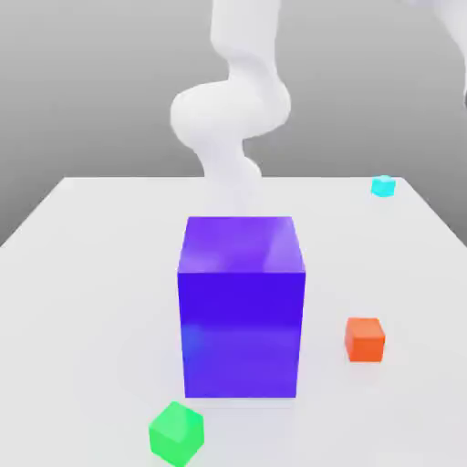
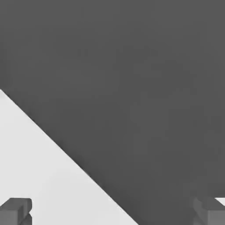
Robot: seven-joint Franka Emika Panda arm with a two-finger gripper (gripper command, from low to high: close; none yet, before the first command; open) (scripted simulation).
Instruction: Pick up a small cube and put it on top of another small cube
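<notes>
The small cyan cube (image 1: 383, 186) sits near the table's far edge, at the exterior view's right. My white arm (image 1: 233, 119) comes down behind the big blue-purple block (image 1: 243, 306), well to the left of the cyan cube. In the hand view my gripper (image 2: 112, 213) is open, its two dark fingertips (image 2: 15, 211) standing far apart with nothing between them. Beneath it lie a corner of the white table (image 2: 39, 176) and the dark floor beyond its edge.
The big blue-purple block stands in the middle of the table. A small orange cube (image 1: 365, 339) rests to its right, and a small green cube (image 1: 176, 432) lies near the front edge to its left. The white tabletop (image 1: 91, 264) spreads out around them.
</notes>
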